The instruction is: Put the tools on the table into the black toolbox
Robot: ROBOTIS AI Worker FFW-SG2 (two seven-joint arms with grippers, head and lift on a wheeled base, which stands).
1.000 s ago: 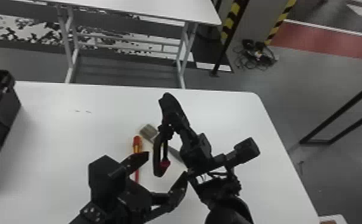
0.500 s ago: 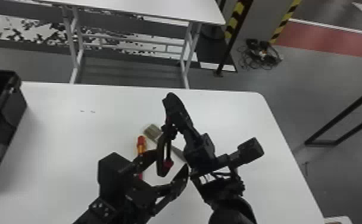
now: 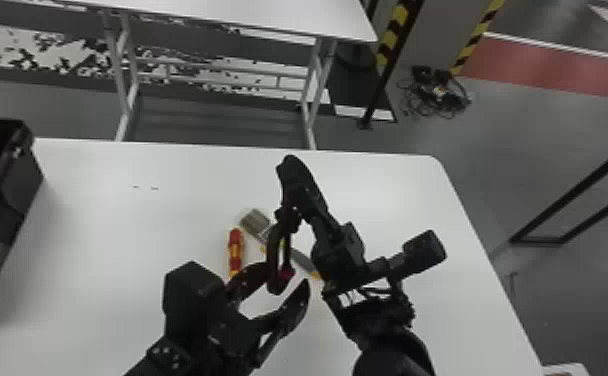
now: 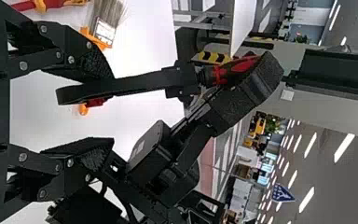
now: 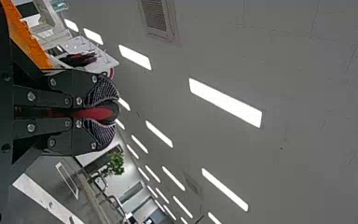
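Right end effector (image 5: 103, 111) clamps the curved, plastic-handled black-and-red tool (image 4: 126, 85); releasing before the wide-open, empty left end effector (image 4: 108, 110) closes could drop it.

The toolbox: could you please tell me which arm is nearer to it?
Left. The left arm is to the right of the toolbox; the right arm is farther right, beyond it.

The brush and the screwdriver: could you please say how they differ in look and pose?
The brush has wide, brownish bristles; the screwdriver has a slim red and yellow handle. The brush lies aslant; the screwdriver runs nearly front to back. Both lie on the table.
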